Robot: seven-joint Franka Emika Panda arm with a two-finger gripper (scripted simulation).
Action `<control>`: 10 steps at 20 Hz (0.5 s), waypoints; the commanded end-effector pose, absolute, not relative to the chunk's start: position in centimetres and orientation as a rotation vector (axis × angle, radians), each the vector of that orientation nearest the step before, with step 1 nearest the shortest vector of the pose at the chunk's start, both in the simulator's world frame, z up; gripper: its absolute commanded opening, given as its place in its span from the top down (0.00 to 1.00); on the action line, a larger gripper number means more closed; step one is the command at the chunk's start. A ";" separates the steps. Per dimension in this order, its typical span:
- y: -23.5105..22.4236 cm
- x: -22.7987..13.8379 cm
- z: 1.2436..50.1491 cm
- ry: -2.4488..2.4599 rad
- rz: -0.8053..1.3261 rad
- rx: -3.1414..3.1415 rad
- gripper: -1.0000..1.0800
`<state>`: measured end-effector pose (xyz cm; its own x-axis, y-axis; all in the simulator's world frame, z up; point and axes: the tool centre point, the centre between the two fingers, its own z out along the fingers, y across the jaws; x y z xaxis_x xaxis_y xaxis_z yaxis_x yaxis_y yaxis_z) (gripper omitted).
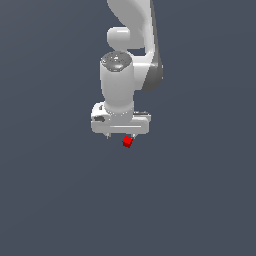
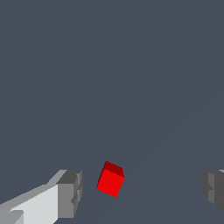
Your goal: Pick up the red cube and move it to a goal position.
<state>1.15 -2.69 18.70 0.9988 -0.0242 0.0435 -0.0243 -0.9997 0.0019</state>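
Red cube (image 2: pixel 110 180) lies tilted between the fingers (image 2: pixel 69 193) of the white end effector (image 2: pixel 142 192), nearer one, touching neither. End effector spread wide, holding nothing.

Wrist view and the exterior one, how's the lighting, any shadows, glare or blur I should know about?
Exterior view: flat, even light on a plain dark grey ground, no cast shadow under the red cube, only soft shading on the white arm, no glare. Wrist view: sharp render, no blur; the cube shows a darker side face, and the open pincer has its fingers cropped by the frame edges.
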 end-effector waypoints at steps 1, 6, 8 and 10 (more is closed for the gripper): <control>-2.7 1.1 18.7 -0.038 0.068 3.138 0.04; -2.7 0.8 18.0 -0.064 0.066 3.138 0.04; -2.6 0.5 17.4 -0.089 0.063 3.137 0.04; -2.6 0.0 16.5 -0.123 0.059 3.136 0.04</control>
